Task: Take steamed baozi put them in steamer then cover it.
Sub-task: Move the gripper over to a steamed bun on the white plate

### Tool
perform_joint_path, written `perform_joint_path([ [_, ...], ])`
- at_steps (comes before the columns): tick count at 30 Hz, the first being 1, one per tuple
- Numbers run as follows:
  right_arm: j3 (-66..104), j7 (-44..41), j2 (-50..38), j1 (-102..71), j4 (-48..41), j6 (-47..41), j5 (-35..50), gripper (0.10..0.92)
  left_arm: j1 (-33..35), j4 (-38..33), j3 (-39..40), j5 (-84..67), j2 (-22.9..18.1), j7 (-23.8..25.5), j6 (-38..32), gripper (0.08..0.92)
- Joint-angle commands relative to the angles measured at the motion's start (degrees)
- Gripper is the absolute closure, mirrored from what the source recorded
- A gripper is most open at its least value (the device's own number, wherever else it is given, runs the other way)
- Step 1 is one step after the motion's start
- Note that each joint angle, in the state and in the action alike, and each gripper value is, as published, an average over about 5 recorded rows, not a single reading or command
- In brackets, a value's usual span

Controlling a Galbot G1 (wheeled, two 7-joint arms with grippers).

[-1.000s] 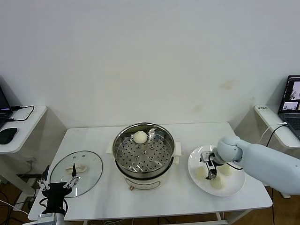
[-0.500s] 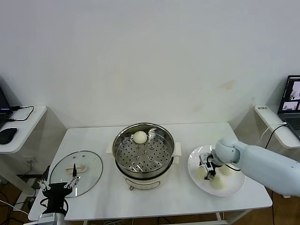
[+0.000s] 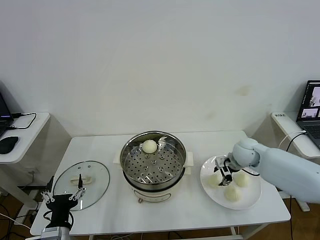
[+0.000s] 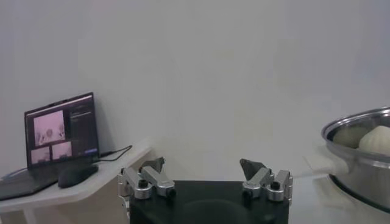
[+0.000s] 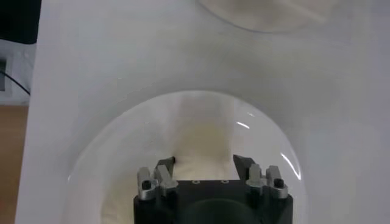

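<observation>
The left hand waits, fingers spread and empty, at the tabletop's near left corner beside the cover. The right hand is partly closed over a baozi on the white plate. Farther back, one bun sits in the steamer.
</observation>
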Motion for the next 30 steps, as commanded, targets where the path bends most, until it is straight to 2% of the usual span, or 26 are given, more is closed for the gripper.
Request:
perform_joint_path([
  [1,-0.02,-3.09,-1.95,4.36,1.19,1.11,1.97,0.404,-0.17,-0.05,0.24,-0.01,0.09,0.01,0.02,0.177],
  [5,0.08,-3.09,-2.66,2.83,1.48,1.36,1.21,0.387,0.06,-0.34,0.31,0.00,0.18,0.03,0.02,0.177],
  [13,-0.27,-3.25,-1.58,0.17,0.38,2.66,-0.53,0.216,0.03,-0.69,0.28,0.09,0.01,0.16,0.13,0.177],
  [30,-0.04,-1.17,3.81,-3.77,-3.79,2.54,-4.02,0.203,-0.11,0.17,-0.04,0.03,-0.35,0.15,0.03,0.177],
])
